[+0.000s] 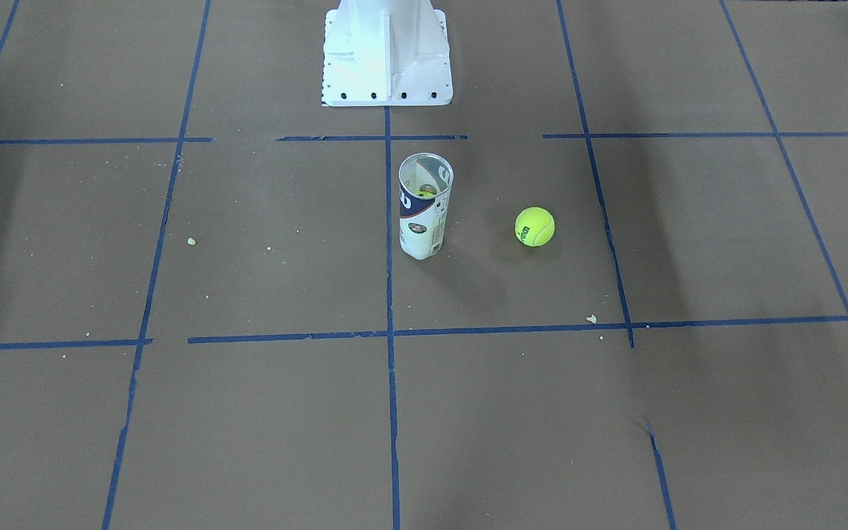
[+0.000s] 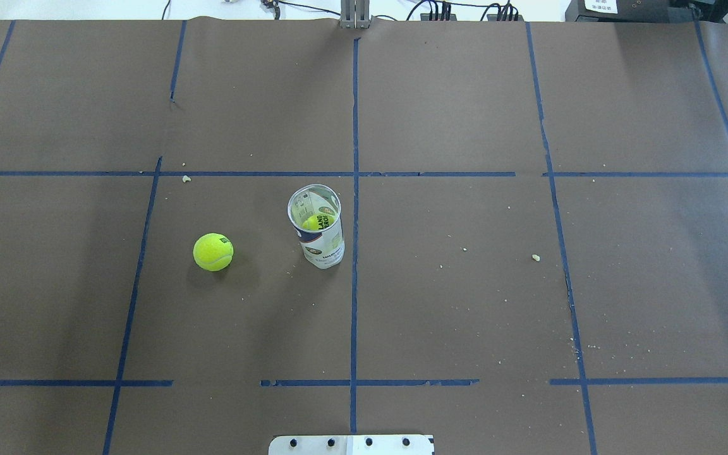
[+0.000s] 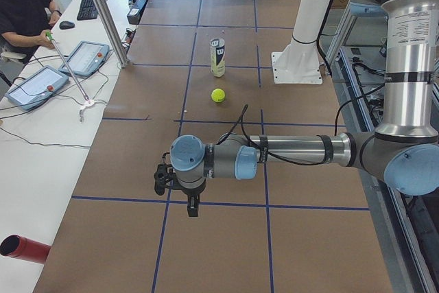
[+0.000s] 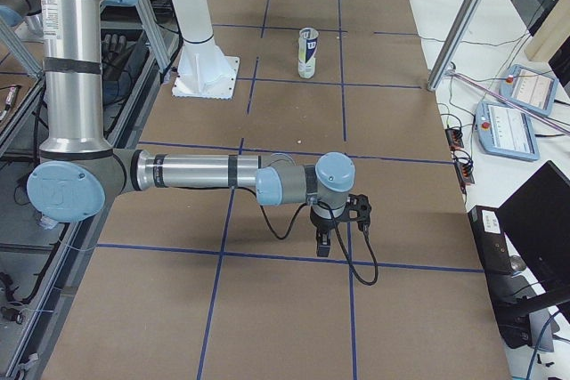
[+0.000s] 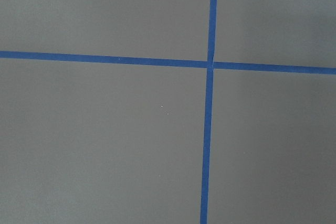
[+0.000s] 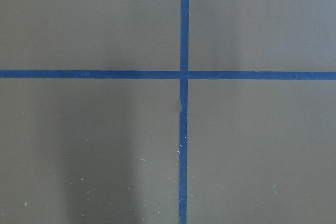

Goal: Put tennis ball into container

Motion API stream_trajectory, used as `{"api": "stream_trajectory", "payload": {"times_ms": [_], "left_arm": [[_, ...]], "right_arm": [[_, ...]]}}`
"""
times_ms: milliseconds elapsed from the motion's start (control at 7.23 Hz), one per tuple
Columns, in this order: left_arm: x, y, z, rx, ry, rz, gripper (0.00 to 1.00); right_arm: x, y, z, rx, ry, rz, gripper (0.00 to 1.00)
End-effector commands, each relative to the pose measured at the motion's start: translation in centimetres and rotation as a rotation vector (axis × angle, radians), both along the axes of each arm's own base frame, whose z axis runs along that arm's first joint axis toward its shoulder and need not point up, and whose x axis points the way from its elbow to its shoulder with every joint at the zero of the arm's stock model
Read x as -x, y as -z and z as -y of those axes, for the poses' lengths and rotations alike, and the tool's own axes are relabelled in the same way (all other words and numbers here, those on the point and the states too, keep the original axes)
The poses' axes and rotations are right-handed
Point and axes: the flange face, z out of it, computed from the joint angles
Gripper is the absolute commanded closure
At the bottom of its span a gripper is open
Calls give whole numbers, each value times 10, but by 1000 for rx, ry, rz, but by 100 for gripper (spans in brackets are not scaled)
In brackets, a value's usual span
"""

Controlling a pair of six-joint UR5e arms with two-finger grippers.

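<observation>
On the table, tennis ball left of the upright, open-topped container, not touching, far from every edge. Well apart from both, left gripper and right gripper; cannot tell whether parted or closed.

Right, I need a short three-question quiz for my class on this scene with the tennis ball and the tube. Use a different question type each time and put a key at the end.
1. True or false: the tennis ball is touching the container.
2. Multiple choice: the container is A) lying on its side; B) standing upright with its top open; C) upright with a lid on.
3. Short answer: on which of the robot's own sides of the container does the loose ball lie?

Key: 1. False, the two are apart. 2. B. 3. Its left.
</observation>
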Motion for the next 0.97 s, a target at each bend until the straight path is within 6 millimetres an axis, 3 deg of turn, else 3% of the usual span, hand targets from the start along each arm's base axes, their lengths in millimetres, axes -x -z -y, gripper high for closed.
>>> {"api": "stream_trajectory", "payload": {"times_ms": [0,138,277,691,830], "left_arm": [[-2,6,5,-15,-7,22,0],[-2,12,10,-23,-4,22,0],[-2,31,21,-62,-7,25,0],[-25,114,22,-161,-43,33,0],[-39,152,27,-137,-31,25,0]], "right_arm": [[0,0,0,0,0,0,0],[0,0,0,0,0,0,0],[0,0,0,0,0,0,0],[0,0,0,0,0,0,0],[0,0,0,0,0,0,0]]}}
